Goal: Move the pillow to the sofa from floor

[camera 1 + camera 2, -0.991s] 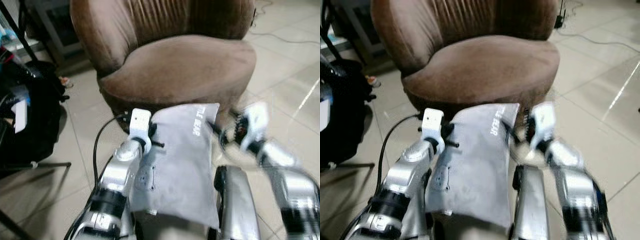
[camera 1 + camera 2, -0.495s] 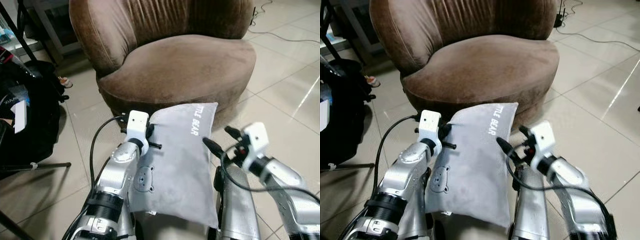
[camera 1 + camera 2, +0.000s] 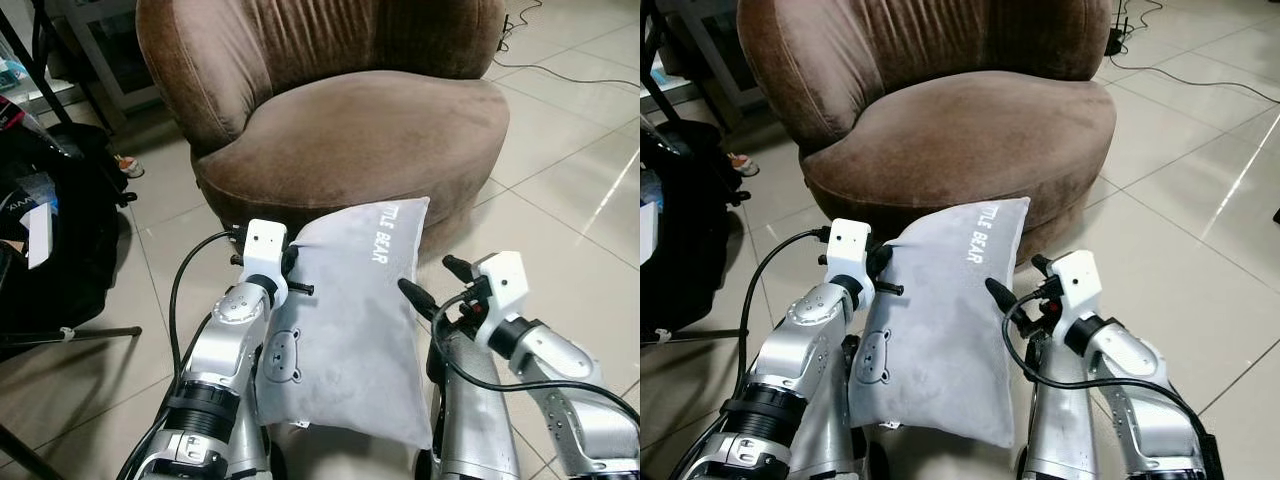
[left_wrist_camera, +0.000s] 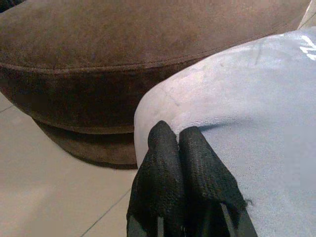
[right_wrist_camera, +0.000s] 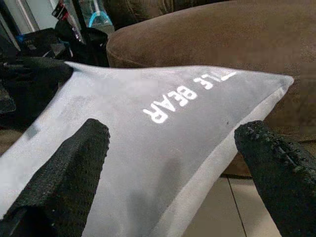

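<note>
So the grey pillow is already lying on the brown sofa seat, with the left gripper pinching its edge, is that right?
Not quite. The grey pillow is not on the seat; the left eye view shows it in front of the brown sofa, below the cushion. The left gripper does pinch its edge.

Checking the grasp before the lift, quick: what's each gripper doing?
Left gripper: shut on the pillow's edge.
Right gripper: open, fingers just short of the pillow.

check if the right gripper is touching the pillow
Apart. In the right wrist view the right gripper has its fingers spread wide with the grey pillow lying beyond them, not against either pad.
</note>
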